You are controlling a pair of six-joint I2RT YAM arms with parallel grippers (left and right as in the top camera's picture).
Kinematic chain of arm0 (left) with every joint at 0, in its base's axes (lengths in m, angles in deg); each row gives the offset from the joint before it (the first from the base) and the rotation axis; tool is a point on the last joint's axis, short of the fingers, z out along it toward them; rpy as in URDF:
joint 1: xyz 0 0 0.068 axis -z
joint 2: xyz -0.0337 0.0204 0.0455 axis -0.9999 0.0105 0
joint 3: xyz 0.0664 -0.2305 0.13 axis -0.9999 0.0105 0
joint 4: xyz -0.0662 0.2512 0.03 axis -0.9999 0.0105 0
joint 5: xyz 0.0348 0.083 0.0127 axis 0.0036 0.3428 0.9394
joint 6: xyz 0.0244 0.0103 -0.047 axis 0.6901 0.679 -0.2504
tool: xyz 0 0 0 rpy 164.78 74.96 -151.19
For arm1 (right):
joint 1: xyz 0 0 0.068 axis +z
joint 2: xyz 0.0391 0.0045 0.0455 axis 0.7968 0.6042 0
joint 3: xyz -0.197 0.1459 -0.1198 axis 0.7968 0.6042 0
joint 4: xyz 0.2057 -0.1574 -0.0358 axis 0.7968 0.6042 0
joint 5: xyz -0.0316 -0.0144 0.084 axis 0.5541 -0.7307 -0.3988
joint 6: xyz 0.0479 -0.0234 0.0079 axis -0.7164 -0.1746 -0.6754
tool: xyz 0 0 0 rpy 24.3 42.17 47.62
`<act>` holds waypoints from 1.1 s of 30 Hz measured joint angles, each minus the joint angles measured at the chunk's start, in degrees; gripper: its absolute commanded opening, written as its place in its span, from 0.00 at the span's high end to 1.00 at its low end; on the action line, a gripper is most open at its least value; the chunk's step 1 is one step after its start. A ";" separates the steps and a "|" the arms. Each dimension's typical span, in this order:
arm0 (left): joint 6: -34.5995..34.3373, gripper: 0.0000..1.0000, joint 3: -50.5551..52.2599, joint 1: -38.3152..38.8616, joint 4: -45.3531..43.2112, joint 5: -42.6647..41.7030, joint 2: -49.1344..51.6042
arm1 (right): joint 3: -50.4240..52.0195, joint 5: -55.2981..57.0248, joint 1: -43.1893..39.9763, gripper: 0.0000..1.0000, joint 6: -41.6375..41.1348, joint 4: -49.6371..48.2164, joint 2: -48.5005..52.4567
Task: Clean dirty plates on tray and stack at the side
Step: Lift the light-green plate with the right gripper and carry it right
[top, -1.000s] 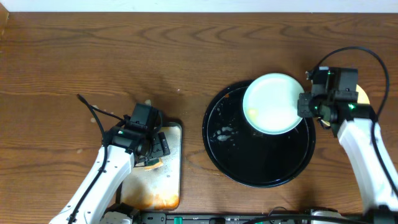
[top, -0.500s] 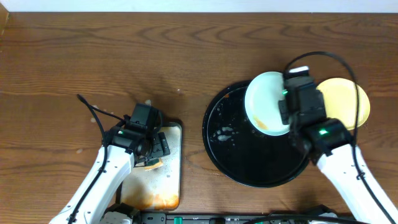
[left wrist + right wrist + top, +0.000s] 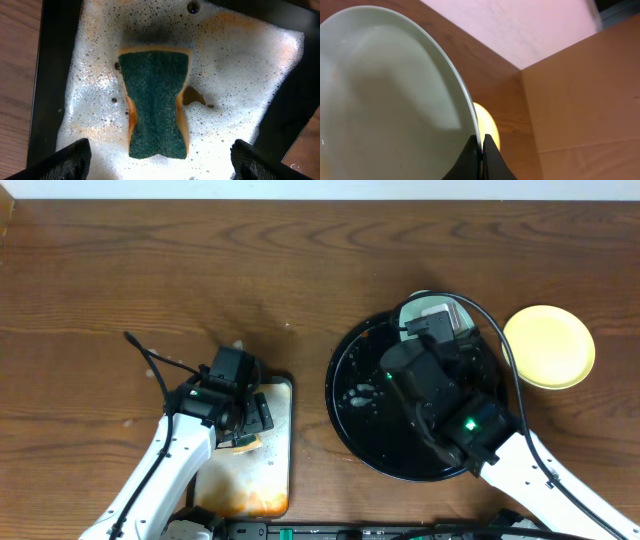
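A pale light-blue plate (image 3: 385, 95) is tilted up on edge, and my right gripper (image 3: 481, 150) is shut on its rim. From overhead, that plate (image 3: 425, 308) shows only partly, above the far side of the black tray (image 3: 340, 415), with my right gripper (image 3: 440, 335) and arm covering the rest. A pale yellow plate (image 3: 548, 346) lies flat on the table right of the tray and peeks out behind the held rim (image 3: 488, 125). My left gripper (image 3: 160, 162) hangs open over a green-topped sponge (image 3: 156, 102), touching nothing.
The sponge lies in a rectangular metal pan (image 3: 240, 75) full of white foam, left of the tray, with rusty stains at its near end (image 3: 245, 495). Soap drops (image 3: 358, 394) dot the tray's left part. A cardboard box (image 3: 585, 100) stands beyond the table.
My right arm has swung left across the tray, tipping the blue plate from nearly flat onto its edge and uncovering the yellow plate. The left arm has not moved.
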 measured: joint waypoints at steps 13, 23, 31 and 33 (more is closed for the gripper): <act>0.00 0.10 0.00 0.00 0.00 0.00 0.02 | 0.00 6.69 2.78 0.99 3.19 0.00 0.00; 0.00 0.10 0.00 0.00 0.00 0.00 0.00 | 0.00 7.63 3.39 0.99 5.55 0.00 0.04; 0.00 0.10 0.00 0.00 0.00 0.00 0.02 | 0.00 7.98 4.13 0.99 5.73 0.00 0.61; 0.00 0.10 0.00 0.00 0.00 0.00 0.00 | 0.00 7.98 4.13 0.99 5.68 0.00 0.92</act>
